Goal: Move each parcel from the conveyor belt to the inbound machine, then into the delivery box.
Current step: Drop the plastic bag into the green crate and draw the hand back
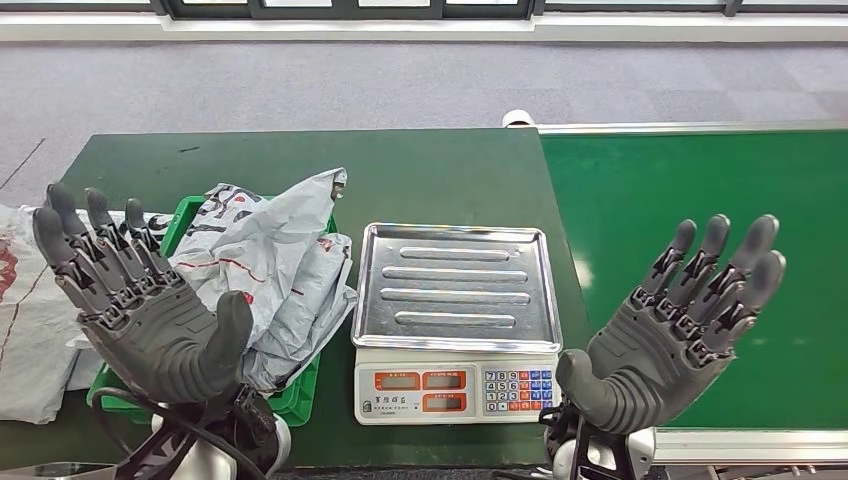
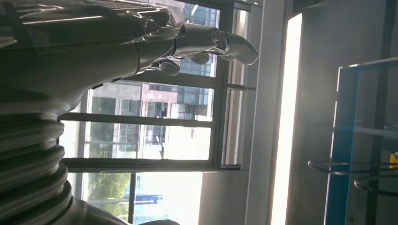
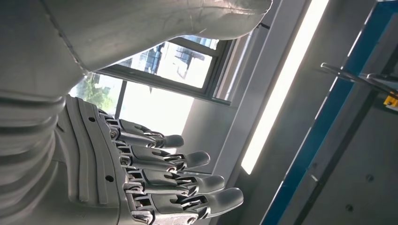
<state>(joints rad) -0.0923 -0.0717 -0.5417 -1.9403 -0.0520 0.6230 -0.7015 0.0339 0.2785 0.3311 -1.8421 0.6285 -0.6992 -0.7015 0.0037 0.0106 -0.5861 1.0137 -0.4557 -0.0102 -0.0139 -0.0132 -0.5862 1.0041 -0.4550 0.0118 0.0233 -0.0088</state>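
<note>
The left hand (image 1: pixel 150 310) is hanging raised above the near left part of the dark green table (image 1: pixel 440 170), palm turned up and fingers (image 1: pixel 95 245) extended and slightly spread, gripping nothing. The right hand (image 1: pixel 672 330) is hanging raised at the near right, over the near edge of the conveyor belt (image 1: pixel 700 200), palm likewise turned up, fingers (image 1: pixel 720 260) extended and apart, also holding nothing. In the right wrist view the right hand (image 3: pixel 141 183) is showing its fingers (image 3: pixel 187 161) lying straight, side by side with narrow gaps, against a window and a bright ceiling strip; in the left wrist view the left hand (image 2: pixel 141 47) is showing a thumb and curved fingertips against the window panes. The inbound machine (image 1: pixel 457 320) (a weighing scale with a ribbed steel pan and a keypad front with red displays) is standing on the table between the two hands, and its pan is carrying nothing. The parcels (image 1: pixel 275 265), grey crumpled mailer bags with red and black print, are lying heaped in the green delivery box (image 1: pixel 300 395) just to the left of the scale, spilling over its rim and partly hidden behind the left hand. More pale bagging (image 1: pixel 30 330) is lying at the table's left edge beside the box. The green belt surface is lying bare to the right of the table, bordered by a metal rail (image 1: pixel 690 127).
</note>
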